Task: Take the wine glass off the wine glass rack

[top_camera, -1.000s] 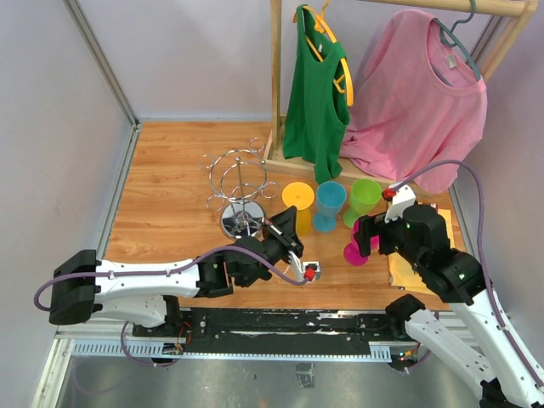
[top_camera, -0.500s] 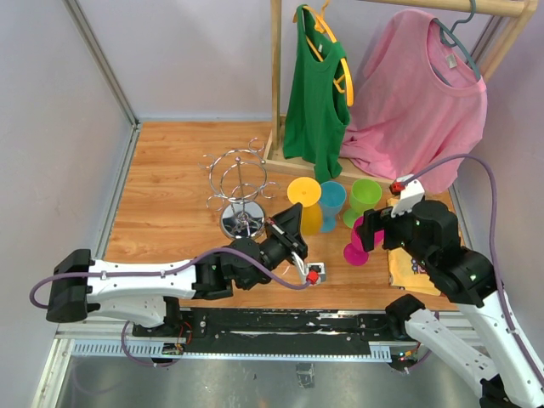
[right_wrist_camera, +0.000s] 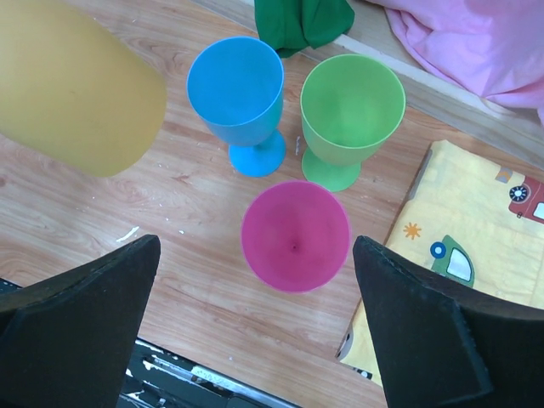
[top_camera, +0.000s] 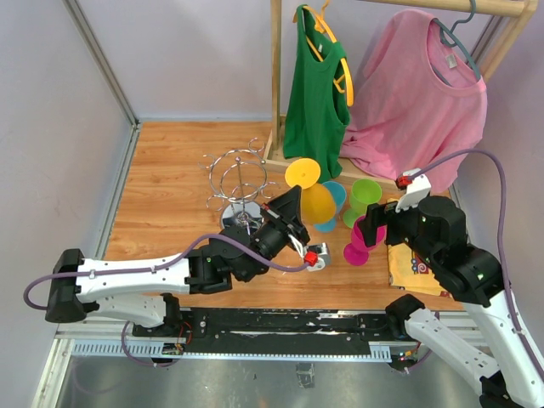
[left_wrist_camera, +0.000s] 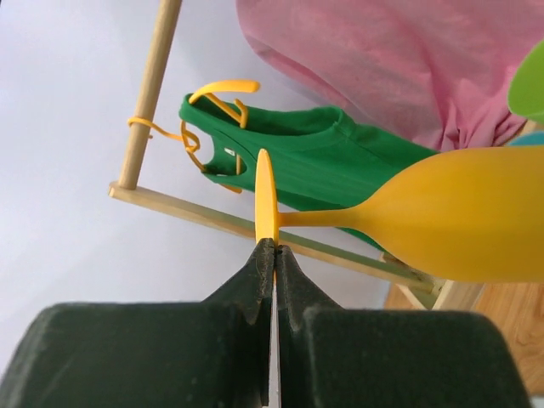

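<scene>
**Yellow plastic wine glass (left_wrist_camera: pixel 459 225) pinched by its foot**

Left gripper (left_wrist_camera: pixel 274 252) is clamped on the disc-shaped foot; the glass hangs upside down in the air, near but apart from the shiny silver wire rack (top_camera: pixel 239 183). Right gripper (right_wrist_camera: pixel 255 255) gapes wide above a pink plastic goblet (right_wrist_camera: pixel 295 235), holding nothing.

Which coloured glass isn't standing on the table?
The yellow glass, held upside down by the left hand; the blue glass, green glass and pink glass stand upright.

wine glass rack (top_camera: pixel 241 180): shiny metal wire | yellow wine glass (top_camera: pixel 317 204): matt plastic | table (top_camera: pixel 170 212): grained wood
</scene>
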Motion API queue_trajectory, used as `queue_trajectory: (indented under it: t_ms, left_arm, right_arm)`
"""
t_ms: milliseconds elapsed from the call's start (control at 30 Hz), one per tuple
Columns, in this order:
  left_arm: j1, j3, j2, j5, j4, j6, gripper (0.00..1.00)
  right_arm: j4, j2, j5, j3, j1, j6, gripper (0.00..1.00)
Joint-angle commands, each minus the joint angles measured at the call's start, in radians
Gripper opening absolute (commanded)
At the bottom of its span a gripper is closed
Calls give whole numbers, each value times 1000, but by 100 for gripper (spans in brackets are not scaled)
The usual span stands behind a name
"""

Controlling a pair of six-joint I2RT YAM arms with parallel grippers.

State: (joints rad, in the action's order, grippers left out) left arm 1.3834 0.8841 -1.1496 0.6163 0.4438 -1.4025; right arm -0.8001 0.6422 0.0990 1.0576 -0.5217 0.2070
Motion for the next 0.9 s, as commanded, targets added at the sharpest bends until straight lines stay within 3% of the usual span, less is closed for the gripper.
queue_trajectory:
  t_ms: [0, 333, 733, 867]
  left_arm:
    - [-6, 131, -16, -26, -63, 109, 0]
    - [-94, 469, -114, -46, -347, 467, 0]
    - [-197, 684, -201, -142, -593, 876, 0]
    - [-208, 667, -193, -179, -604, 969, 0]
  right_arm:
    - [-22, 7, 22, 31, 8, 36, 98]
    - [-46, 13, 64, 51, 8, 52, 98]
    - [-119, -3, 178, 116, 8, 55, 98]
    - [-129, 3, 180, 118, 8, 67, 98]
